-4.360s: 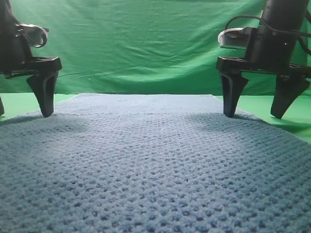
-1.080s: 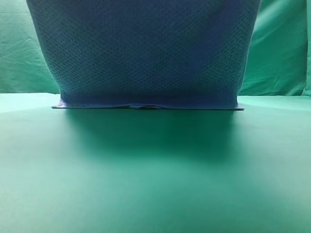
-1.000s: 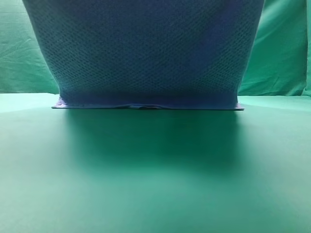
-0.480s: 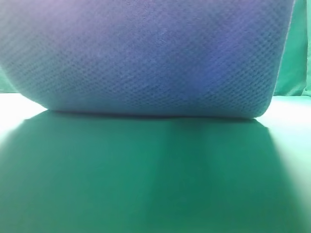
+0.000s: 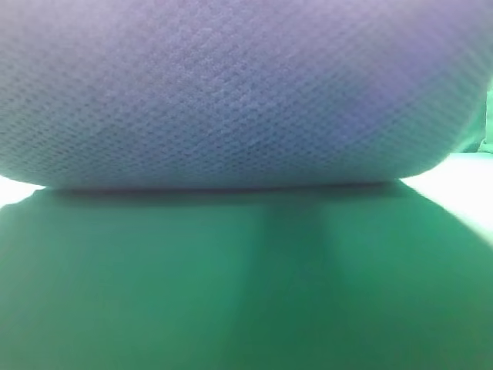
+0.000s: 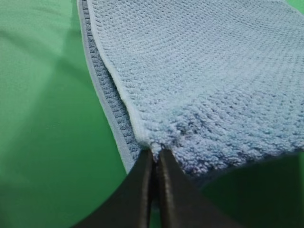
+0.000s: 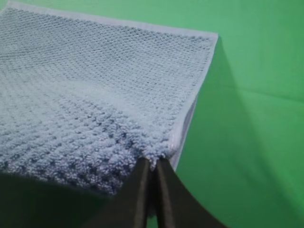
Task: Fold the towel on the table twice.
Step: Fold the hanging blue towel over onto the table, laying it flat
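The blue-grey waffle-weave towel (image 5: 231, 92) hangs close in front of the exterior high camera and fills its upper half, bulging over the green table (image 5: 246, 285). The grippers themselves are hidden behind it there. In the left wrist view my left gripper (image 6: 153, 154) is shut on a corner of the towel (image 6: 199, 80), whose lifted layer drapes back over a lower layer. In the right wrist view my right gripper (image 7: 153, 162) is shut on the other corner of the towel (image 7: 95, 90) at its hemmed edge.
Bare green table top (image 6: 42, 128) lies left of the towel in the left wrist view, and more of the table (image 7: 256, 118) lies right of it in the right wrist view. A strip of green backdrop (image 5: 479, 135) shows at the far right edge.
The raised towel has come toward the camera and spread wider across the view, now covering the backdrop almost wholly. Its folded bottom edge on the table no longer shows.
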`<state>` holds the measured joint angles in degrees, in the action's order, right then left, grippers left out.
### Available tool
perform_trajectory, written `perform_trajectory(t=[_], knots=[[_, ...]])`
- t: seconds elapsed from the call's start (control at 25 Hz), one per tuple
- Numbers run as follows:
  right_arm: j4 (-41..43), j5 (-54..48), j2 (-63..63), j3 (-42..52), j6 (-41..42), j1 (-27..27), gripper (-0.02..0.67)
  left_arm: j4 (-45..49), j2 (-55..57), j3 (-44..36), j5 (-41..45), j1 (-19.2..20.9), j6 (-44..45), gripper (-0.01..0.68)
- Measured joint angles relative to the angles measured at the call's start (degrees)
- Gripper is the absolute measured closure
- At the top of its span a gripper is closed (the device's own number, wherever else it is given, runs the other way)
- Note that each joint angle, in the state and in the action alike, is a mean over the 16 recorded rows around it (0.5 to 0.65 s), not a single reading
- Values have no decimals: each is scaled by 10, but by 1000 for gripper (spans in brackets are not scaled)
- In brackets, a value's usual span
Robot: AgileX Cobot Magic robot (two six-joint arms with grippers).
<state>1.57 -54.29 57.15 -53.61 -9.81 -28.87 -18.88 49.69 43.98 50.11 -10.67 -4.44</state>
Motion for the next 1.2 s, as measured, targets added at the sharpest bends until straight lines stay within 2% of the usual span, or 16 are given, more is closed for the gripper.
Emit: perform_trajectory(t=[0.32,0.6,0.92,1.2], knots=[[-15,-5,-50,63,-12,-1,649,-13,-10,-11,18,-1,15,673],[-12,33,-10,78,-15,-1,649,-13,49,-11,-29,-1,26,673],[8,89,111,35,-6,5,649,-7,170,9,-117,-1,33,673],[17,119,231,-42,22,34,649,5,292,76,-169,-1,37,673]])
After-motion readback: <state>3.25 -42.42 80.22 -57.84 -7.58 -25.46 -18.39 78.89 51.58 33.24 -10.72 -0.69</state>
